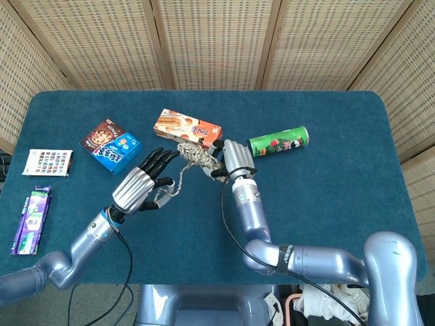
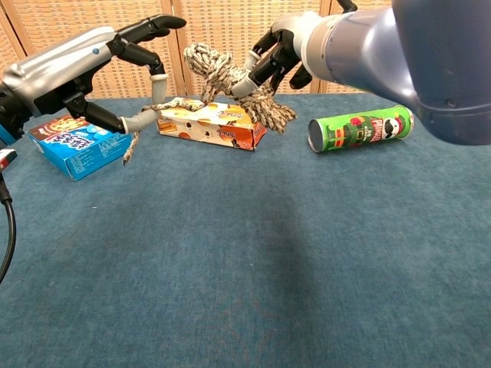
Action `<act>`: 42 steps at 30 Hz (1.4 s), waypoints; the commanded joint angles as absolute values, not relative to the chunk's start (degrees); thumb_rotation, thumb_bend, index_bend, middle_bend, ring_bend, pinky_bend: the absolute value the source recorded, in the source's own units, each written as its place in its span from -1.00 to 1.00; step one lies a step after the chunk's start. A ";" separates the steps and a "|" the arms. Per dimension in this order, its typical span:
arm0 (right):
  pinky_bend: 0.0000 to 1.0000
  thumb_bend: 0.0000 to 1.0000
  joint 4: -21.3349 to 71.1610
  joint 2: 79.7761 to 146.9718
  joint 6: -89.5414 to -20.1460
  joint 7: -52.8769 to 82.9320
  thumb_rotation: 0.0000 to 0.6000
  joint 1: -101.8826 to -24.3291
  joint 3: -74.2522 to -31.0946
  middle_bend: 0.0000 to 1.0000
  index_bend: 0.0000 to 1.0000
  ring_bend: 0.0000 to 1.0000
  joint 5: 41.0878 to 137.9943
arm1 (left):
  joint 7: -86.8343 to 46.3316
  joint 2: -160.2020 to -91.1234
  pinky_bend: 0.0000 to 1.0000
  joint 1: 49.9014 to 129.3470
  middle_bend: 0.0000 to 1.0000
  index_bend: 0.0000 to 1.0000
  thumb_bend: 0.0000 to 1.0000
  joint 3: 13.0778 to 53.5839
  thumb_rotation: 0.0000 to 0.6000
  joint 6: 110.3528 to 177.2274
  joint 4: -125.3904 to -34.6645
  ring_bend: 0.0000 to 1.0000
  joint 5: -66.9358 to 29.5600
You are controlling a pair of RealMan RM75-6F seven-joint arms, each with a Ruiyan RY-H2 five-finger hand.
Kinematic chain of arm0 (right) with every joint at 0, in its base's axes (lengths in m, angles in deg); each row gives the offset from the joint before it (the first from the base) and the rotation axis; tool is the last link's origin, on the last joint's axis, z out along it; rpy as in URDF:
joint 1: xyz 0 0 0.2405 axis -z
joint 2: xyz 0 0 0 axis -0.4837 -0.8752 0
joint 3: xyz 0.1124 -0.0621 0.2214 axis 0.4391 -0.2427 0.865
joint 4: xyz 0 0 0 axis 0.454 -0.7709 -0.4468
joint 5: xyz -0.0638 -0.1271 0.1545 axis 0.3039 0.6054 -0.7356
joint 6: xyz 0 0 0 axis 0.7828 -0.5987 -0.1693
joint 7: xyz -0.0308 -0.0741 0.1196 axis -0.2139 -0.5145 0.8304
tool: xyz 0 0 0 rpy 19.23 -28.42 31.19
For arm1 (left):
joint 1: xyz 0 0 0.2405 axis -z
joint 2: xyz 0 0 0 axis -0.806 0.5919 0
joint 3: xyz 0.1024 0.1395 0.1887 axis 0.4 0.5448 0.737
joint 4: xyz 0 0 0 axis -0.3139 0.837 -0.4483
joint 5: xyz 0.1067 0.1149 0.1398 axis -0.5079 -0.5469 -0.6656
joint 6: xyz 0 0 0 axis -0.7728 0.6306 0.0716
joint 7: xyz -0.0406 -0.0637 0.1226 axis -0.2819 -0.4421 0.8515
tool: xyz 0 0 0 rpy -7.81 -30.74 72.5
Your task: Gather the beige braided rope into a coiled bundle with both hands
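Observation:
The beige braided rope [image 1: 196, 155] is bunched into a loose bundle that my right hand [image 1: 232, 160] grips above the blue table, just in front of the orange box. In the chest view the bundle [image 2: 221, 70] hangs off my right hand [image 2: 290, 47], with a frayed clump drooping below it. One strand runs left to my left hand [image 2: 92, 69], where it passes by the thumb and its tail dangles. My left hand [image 1: 141, 185] has its other fingers spread, and the thumb and a finger appear to pinch the strand.
An orange biscuit box [image 1: 187, 129] lies right behind the rope. A blue cookie box [image 1: 112, 144] sits to the left, a green crisp can [image 1: 279, 142] to the right. A white card [image 1: 47, 161] and a purple packet [image 1: 30, 217] lie near the table's left edge.

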State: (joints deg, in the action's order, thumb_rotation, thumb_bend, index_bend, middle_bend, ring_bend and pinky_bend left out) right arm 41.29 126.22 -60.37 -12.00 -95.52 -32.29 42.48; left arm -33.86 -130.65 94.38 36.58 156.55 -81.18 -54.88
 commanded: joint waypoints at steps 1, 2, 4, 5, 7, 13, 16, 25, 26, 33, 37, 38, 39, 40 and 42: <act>0.98 0.49 39.88 126.91 -60.83 -13.41 1.00 -95.88 -32.68 0.57 0.32 0.17 42.49 | -32.16 -128.63 -1.00 94.58 -1.00 0.70 0.24 37.48 1.00 156.45 -85.43 -1.00 -56.41; 0.98 0.49 39.52 127.13 -60.88 -13.67 1.00 -95.95 -32.63 0.57 0.32 0.17 42.47 | -31.60 -128.02 -1.00 94.50 -1.00 0.70 0.24 37.75 1.00 156.37 -86.48 -1.00 -56.69; 0.98 0.49 38.71 127.50 -61.00 -14.49 1.00 -96.03 -32.74 0.57 0.32 0.17 42.44 | -30.66 -126.86 -1.00 94.31 -1.00 0.70 0.24 38.14 1.00 156.12 -88.72 -1.00 -56.89; 0.98 0.49 38.51 127.61 -61.03 -14.67 1.00 -96.04 -32.76 0.57 0.32 0.17 42.48 | -30.50 -126.59 -1.00 94.25 -1.00 0.70 0.24 38.19 1.00 156.05 -89.25 -1.00 -56.86; 0.98 0.49 37.68 128.05 -61.18 -15.36 1.00 -96.01 -32.89 0.57 0.32 0.17 42.62 | -30.20 -125.67 -1.00 94.14 -1.00 0.70 0.24 38.29 1.00 155.99 -90.99 -1.00 -56.96; 0.98 0.49 36.64 128.74 -61.41 -16.55 1.00 -95.90 -33.07 0.57 0.32 0.17 43.36 | -29.94 -124.04 -1.00 93.97 -1.00 0.70 0.24 38.61 1.00 155.65 -94.13 -1.00 -57.22; 0.98 0.49 36.40 129.17 -61.66 -17.13 1.00 -95.81 -33.09 0.57 0.32 0.17 43.91 | -29.77 -123.21 -1.00 93.82 -1.00 0.70 0.24 39.08 1.00 155.09 -96.70 -1.00 -57.33; 0.98 0.49 35.20 130.64 -62.14 -19.69 1.00 -95.55 -34.63 0.57 0.32 0.17 46.29 | -29.61 -121.75 -1.00 93.64 -1.00 0.70 0.24 38.60 1.00 153.97 -103.33 -1.00 -56.40; 0.98 0.49 35.12 130.77 -62.19 -20.05 1.00 -95.56 -35.00 0.57 0.32 0.17 46.89 | -29.56 -121.72 -1.00 93.79 -1.00 0.70 0.24 38.28 1.00 153.69 -103.75 -1.00 -56.07; 0.98 0.49 35.20 131.89 -62.60 -22.75 1.00 -95.72 -37.47 0.57 0.32 0.17 51.05 | -29.54 -122.27 -1.00 95.73 -1.00 0.70 0.24 34.19 1.00 150.24 -107.97 -1.00 -50.77; 0.98 0.49 35.11 132.87 -62.49 -24.03 1.00 -95.86 -38.75 0.57 0.32 0.17 53.56 | -30.37 -123.01 -1.00 97.61 -1.00 0.70 0.24 29.85 1.00 146.51 -112.81 -1.00 -43.16; 0.98 0.49 35.02 133.04 -62.41 -24.24 1.00 -95.85 -39.01 0.57 0.32 0.17 54.10 | -30.53 -123.07 -1.00 97.93 -1.00 0.70 0.24 28.99 1.00 145.82 -113.70 -1.00 -41.49; 0.98 0.49 34.96 133.16 -62.25 -24.41 1.00 -95.80 -39.32 0.57 0.32 0.17 54.66 | -30.98 -123.34 -1.00 98.22 -1.00 0.70 0.24 28.02 1.00 145.39 -114.49 -1.00 -39.83; 0.98 0.49 34.94 133.22 -61.97 -24.50 1.00 -95.66 -39.66 0.57 0.32 0.17 55.37 | -31.41 -123.68 -1.00 98.59 -1.00 0.70 0.24 26.90 1.00 144.95 -115.06 -1.00 -38.08; 0.98 0.49 35.02 133.15 -61.30 -24.66 1.00 -95.42 -40.48 0.57 0.32 0.17 56.94 | -31.82 -124.20 -1.00 99.10 -1.00 0.70 0.24 25.09 1.00 144.10 -115.72 -1.00 -34.38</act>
